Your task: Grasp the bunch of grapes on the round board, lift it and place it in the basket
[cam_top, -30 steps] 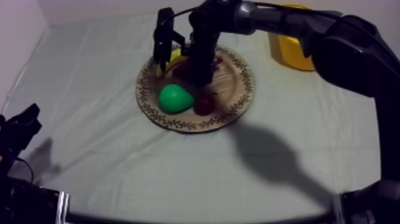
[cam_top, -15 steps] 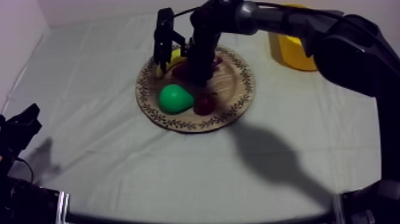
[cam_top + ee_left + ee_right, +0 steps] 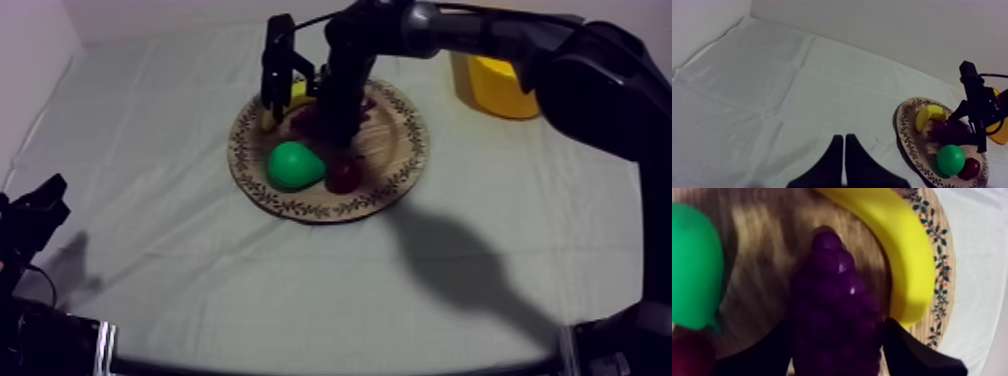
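Observation:
The purple bunch of grapes [image 3: 832, 283] lies on the round wooden board [image 3: 757, 233], between the banana [image 3: 897, 248] and the green pear [image 3: 692, 268]. My right gripper [image 3: 838, 322] is down over the bunch, with one black finger pressed against each side of it. In the top view, my right gripper [image 3: 335, 125] stands on the board [image 3: 400, 150] and hides most of the grapes [image 3: 305, 118]. The yellow basket [image 3: 495, 85] sits at the back right. My left gripper [image 3: 843, 147] rests low over the cloth, its fingers together as a narrow wedge.
On the board also lie a banana [image 3: 290, 97], a green pear [image 3: 293, 165] and a small red fruit [image 3: 344, 176]. My left gripper [image 3: 40, 205] sits at the table's lower left. Bare cloth stretches between board and basket.
My right arm has shifted very slightly over the board. The fruit and my left arm have not moved.

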You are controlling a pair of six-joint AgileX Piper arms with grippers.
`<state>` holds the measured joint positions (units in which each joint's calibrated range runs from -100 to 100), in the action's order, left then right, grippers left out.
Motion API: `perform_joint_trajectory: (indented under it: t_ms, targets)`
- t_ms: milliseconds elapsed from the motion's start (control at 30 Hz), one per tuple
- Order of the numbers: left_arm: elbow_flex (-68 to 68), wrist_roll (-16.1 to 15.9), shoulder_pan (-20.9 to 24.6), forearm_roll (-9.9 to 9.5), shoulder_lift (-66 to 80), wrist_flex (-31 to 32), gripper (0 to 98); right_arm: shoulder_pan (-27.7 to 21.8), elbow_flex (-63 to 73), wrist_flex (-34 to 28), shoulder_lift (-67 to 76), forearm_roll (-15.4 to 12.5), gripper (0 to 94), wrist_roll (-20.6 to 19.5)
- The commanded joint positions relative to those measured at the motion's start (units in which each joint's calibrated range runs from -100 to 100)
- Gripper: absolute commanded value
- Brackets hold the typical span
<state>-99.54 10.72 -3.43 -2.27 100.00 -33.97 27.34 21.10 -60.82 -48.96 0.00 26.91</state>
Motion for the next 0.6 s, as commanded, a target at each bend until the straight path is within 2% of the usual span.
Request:
perform_joint_trajectory:
  t_ms: [0,567]
  targets:
    - [0.0,0.0,0.0,0.00,0.0,0.0,0.0,-0.2,-1.0,0.2,1.7,0.4,38.2,0.3]
    - [0.0,0.0,0.0,0.00,0.0,0.0,0.0,-2.4,-15.5,-0.7,20.9,0.3,37.2,0.3]
